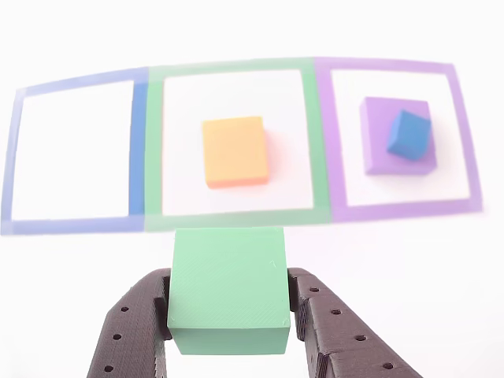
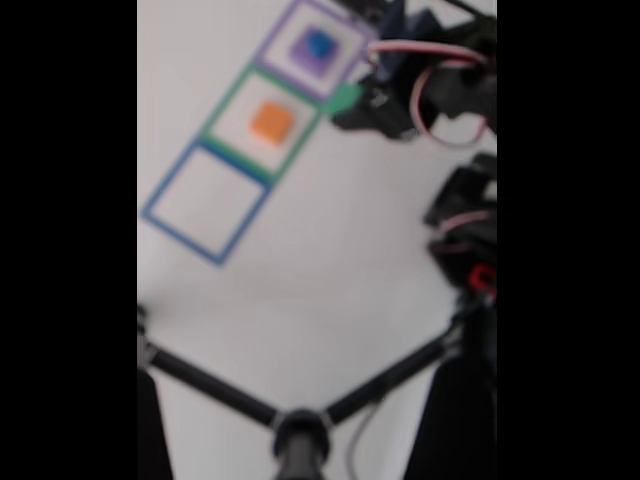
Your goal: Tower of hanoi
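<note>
My gripper [image 1: 230, 315] is shut on the green block [image 1: 229, 291], one dark finger against each of its sides, and holds it above the white table near the bottom of the other view. Beyond it, the orange block [image 1: 235, 151] lies inside the green square outline [image 1: 154, 142]. In the purple outline [image 1: 466, 134] the purple slab [image 1: 378, 138] carries the blue cube [image 1: 409, 135], turned at an angle. The blurred fixed view shows the green block [image 2: 345, 98] at the gripper beside the purple outline, the orange block [image 2: 271, 121] and the blue cube [image 2: 318, 44].
A blue square outline [image 1: 12, 157] at the left of the other view has nothing in it; in the fixed view it [image 2: 205, 205] is the lowest square. The arm [image 2: 440, 90] with cables stands at the right. A dark stand's legs [image 2: 300, 425] cross the bottom.
</note>
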